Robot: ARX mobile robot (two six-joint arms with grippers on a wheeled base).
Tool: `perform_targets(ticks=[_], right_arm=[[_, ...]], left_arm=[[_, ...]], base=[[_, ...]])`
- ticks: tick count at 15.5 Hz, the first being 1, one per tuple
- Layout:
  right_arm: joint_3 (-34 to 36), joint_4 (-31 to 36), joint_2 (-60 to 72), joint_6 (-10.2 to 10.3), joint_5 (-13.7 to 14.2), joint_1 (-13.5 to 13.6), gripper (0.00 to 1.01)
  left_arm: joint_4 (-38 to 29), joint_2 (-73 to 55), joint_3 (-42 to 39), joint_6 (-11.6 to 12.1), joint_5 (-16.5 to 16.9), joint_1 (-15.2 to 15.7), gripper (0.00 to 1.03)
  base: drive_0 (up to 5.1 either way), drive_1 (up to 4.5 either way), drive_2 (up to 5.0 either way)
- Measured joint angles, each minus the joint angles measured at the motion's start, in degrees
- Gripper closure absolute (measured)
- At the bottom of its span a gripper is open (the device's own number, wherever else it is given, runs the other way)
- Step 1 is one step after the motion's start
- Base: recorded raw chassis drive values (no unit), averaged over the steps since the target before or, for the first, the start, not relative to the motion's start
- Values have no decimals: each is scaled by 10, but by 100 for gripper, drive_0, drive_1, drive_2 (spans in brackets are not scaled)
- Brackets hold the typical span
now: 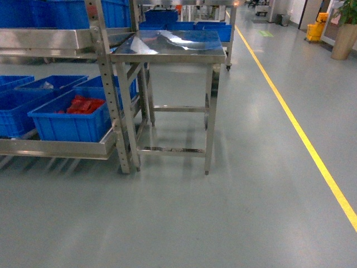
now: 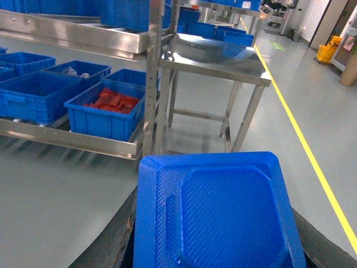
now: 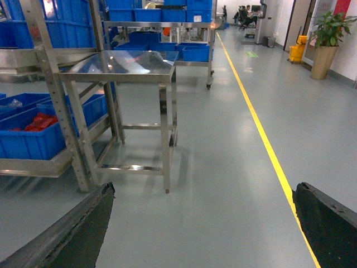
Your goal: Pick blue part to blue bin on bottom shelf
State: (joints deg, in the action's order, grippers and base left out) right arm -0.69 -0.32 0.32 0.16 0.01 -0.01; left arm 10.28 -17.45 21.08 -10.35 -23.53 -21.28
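left gripper [image 2: 215,245]: only dark finger edges show at the lower corners of the left wrist view; a blue part sits between them, filling the bottom of the frame. Looks held, contact points hidden, so grip itself can't be confirmed.
blue part [image 2: 217,212]: flat blue plastic tray-like piece, raised rim, recessed square centre, smooth glossy surface. Tilted slightly, wider toward the camera. Well apart from the rack.
right gripper [image 3: 206,234]: jaws wide apart, one dark finger [image 3: 72,229] at bottom left, the other at bottom right; bare grey floor between them, nothing held.
bottom shelf [image 1: 56,148]: shiny steel tier at left of head view, broad flat front rail, low above the floor. Carries several blue bins.
blue bin [image 1: 70,120]: front right one on the bottom shelf, nearest the rack post; holds red parts [image 1: 82,104]. Same bin seen in left wrist view [image 2: 106,111].
other blue bins [image 1: 17,103]: left of and behind that one, same tier; one behind holds something pale, too small to tell.
upper shelf [image 1: 44,42]: steel tier above, more blue bins on it.
rack post [image 1: 109,84]: perforated steel upright, between shelf and table.
steel table [image 1: 167,47]: just right of the rack, reflective top, four legs, low crossbars.
floor [image 1: 223,212]: grey, glossy.
yellow line [image 1: 301,134]: runs diagonally along the right side.
background: potted plant [image 3: 326,39] and yellow cart [image 3: 297,49] far right.
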Motion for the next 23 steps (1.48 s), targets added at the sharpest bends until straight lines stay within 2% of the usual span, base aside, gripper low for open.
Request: perform_targets(ticks=[23], right_arm=[[0, 0, 0, 0, 0, 0, 3]], left_arm=[[3, -1, 0, 0, 0, 0, 60]], base=[[-2, 403, -408]])
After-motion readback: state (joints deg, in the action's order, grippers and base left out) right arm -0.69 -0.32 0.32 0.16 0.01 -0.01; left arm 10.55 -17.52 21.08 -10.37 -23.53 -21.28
